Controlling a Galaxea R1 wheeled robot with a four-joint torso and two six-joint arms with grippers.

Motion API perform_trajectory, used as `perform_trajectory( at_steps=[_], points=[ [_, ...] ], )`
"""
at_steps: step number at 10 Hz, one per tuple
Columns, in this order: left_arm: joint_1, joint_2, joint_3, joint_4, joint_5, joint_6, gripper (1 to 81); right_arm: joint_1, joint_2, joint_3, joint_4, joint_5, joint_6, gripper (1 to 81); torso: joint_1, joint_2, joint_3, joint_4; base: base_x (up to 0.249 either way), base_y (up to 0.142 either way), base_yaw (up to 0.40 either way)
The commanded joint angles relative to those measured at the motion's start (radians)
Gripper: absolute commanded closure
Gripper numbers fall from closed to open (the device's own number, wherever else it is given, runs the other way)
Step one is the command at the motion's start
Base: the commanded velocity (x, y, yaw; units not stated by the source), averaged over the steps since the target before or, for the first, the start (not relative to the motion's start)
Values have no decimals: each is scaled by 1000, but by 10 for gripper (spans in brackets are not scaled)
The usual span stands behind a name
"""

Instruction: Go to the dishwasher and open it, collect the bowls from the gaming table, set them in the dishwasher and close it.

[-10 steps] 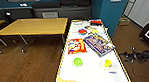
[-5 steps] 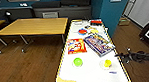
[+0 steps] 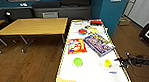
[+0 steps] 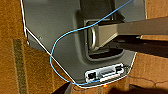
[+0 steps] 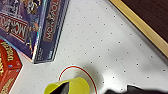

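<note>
The gaming table (image 3: 92, 76) has a white top and a yellowish rim and runs away from me. A green bowl (image 3: 77, 61) sits near its front left. A yellow bowl (image 3: 107, 63) sits near its front right, inside a red circle marked on the top. My right gripper (image 3: 119, 62) reaches in from the right, just beside the yellow bowl, open and holding nothing. In the right wrist view the yellow bowl (image 5: 72, 87) lies close in front of the gripper (image 5: 100, 91). The dishwasher is out of view.
Board-game boxes (image 3: 98, 44) and a red box (image 3: 76, 46) lie mid-table, with small colourful items further back. A yellow wooden table (image 3: 34, 26) stands to the left, on wooden floor (image 3: 29, 66). The left wrist view looks down on my grey base (image 4: 62, 30) and a blue cable.
My right arm has reached further left over the table edge, closing on the yellow bowl. The bowls and boxes have not moved.
</note>
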Motion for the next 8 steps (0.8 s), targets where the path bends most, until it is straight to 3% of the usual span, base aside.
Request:
perform_trajectory(
  at_steps=[1,8],
  points=[
    [2,-6,3,-7,64,1,10,179,-26,15,21,-43,6,10,0,0,0,0,0,0,0],
    [7,-9,3,-12,64,1,10,160,13,33,20,-33,16,10,0,0,0,0,0,0,0]
  ],
)
